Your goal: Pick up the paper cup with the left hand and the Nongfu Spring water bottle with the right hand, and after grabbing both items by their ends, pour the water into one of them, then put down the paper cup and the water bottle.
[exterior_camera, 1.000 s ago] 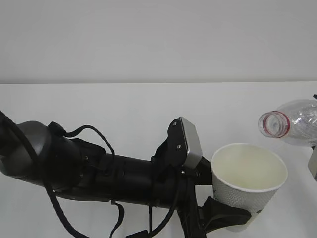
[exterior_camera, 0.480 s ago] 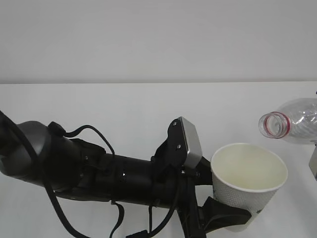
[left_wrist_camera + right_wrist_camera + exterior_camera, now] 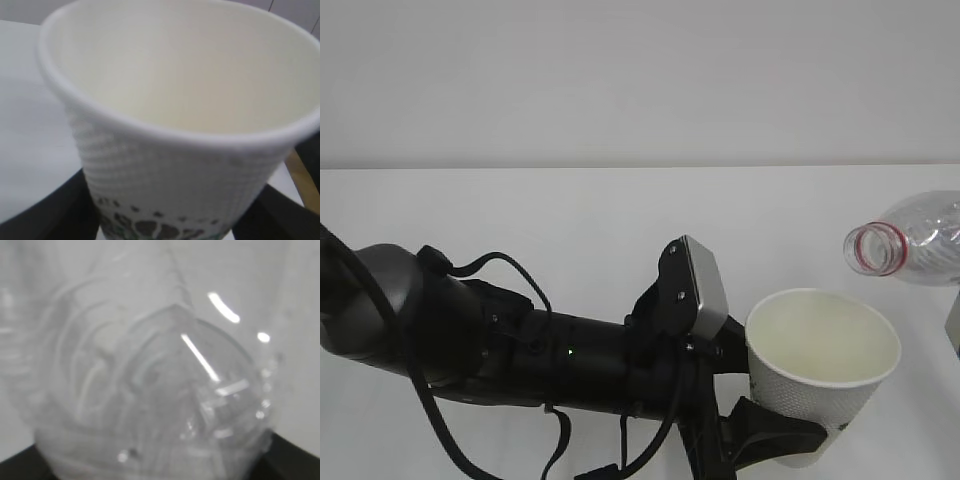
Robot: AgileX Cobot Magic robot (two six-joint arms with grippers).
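Observation:
The white dimpled paper cup point(image 3: 820, 385) stands upright at the lower right, and my left gripper point(image 3: 790, 425) is shut on its lower wall. In the left wrist view the paper cup point(image 3: 175, 100) fills the frame, black fingers point(image 3: 50, 210) flanking its printed base. I see no liquid in its cream interior. The clear Nongfu Spring water bottle point(image 3: 920, 238) lies tilted above and right of the cup, its open red-ringed mouth facing the cup. No water stream shows. In the right wrist view the bottle point(image 3: 150, 380) fills the frame, held by my right gripper point(image 3: 155, 467), whose fingers point(image 3: 295, 455) sit at the bottom corners.
The white tabletop point(image 3: 570, 220) runs back to a pale grey wall. My left arm with its cables and grey camera box point(image 3: 705, 285) crosses the lower left. A grey part point(image 3: 954, 335) shows at the right border.
The bottle has drifted slightly right and up, away from the cup's rim. The left arm and cup have stayed put.

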